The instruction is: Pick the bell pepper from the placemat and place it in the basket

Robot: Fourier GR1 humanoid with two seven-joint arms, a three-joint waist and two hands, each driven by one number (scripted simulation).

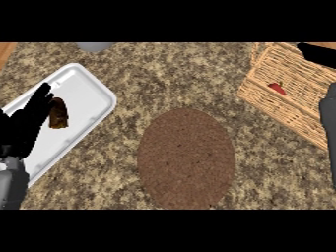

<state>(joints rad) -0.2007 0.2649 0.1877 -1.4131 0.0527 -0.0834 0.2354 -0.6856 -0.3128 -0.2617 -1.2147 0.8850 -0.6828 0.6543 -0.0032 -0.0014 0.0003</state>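
The bell pepper (276,88) lies inside the basket (286,106) at the worktop's right edge; our right hand (324,54) hovers above, fingers spread. Placing looks done; next, withdraw. Left hand (21,123) rests open.

Two grey forearms, smooth and cylindrical, rise from the lower edge of the granite-topped counter (170,88). Each ends in a matte black hand with slim, tapering fingers: the left hand (19,127) joined to its forearm by a narrow dark wrist, the right hand (329,56) above a pale grey cuff.
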